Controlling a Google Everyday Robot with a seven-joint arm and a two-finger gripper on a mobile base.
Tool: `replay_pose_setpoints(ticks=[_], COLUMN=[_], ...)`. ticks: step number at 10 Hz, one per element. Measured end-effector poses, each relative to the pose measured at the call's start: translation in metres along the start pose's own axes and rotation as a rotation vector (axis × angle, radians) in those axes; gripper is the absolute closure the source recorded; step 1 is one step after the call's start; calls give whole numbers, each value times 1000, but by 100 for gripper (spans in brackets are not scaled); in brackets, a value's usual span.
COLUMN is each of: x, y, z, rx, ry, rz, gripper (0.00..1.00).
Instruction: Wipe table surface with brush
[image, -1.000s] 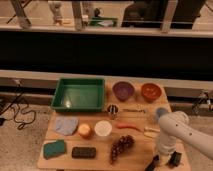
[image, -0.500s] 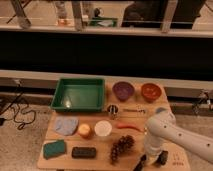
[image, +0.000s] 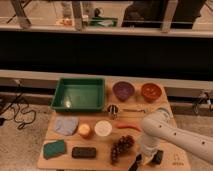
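The light tan table surface (image: 71, 139) carries many small items. My gripper (image: 148, 159) hangs at the end of the white arm (image: 172, 136), low over the front right part of the table, just right of the dark grape bunch (image: 121, 146). It is shut on the brush (image: 134, 163), a slim black stick that slants down and to the left from the fingers, with its lower end at the table's front edge.
A green tray (image: 79, 94) stands at the back left, with a purple bowl (image: 123, 90) and an orange bowl (image: 151, 91) at the back right. Mid-table lie a metal cup (image: 113, 109), a red chili (image: 129, 127), a white cup (image: 103, 128), an orange fruit (image: 85, 131) and a blue cloth (image: 66, 124). A green sponge (image: 54, 148) and a black block (image: 84, 152) lie along the front.
The arm and gripper have swept left along the table's front edge, carrying the brush toward the grape bunch. The other items have not moved.
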Motion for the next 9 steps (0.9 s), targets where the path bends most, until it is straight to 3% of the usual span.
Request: replay_pose_setpoints(ticks=[2, 9], x=[2, 58], y=[2, 29], z=[-2, -26], rx=[3, 17], ry=[5, 50], rz=[10, 117], gripper=[92, 92])
